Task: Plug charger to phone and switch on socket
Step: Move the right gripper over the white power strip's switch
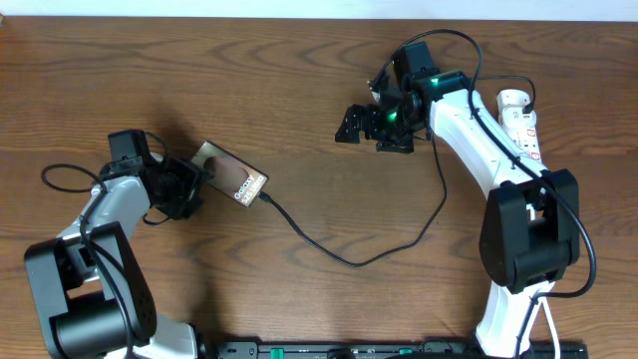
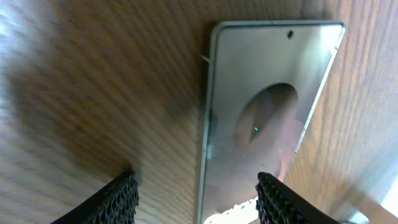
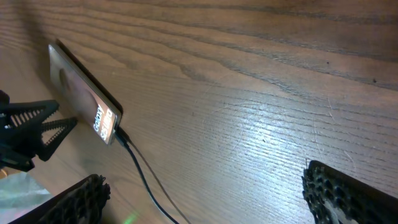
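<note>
The phone point(image 1: 232, 176) lies on the wooden table at the left, bronze face up with white lettering. The thin black charger cable point(image 1: 339, 257) has its plug tip at the phone's lower right end and curves right toward the socket point(image 1: 520, 125), a white strip at the far right. My left gripper point(image 1: 187, 189) is open, its fingers at the phone's left end; the phone point(image 2: 267, 118) fills the right-centre part of the left wrist view. My right gripper point(image 1: 377, 126) is open and empty above the table's middle, left of the socket. The right wrist view shows the phone point(image 3: 84, 93) and cable point(image 3: 146, 180).
The right arm point(image 1: 478, 150) crosses over part of the socket. A black cable loop point(image 1: 62, 178) lies at the far left behind the left arm. A dark rail point(image 1: 399, 349) runs along the front edge.
</note>
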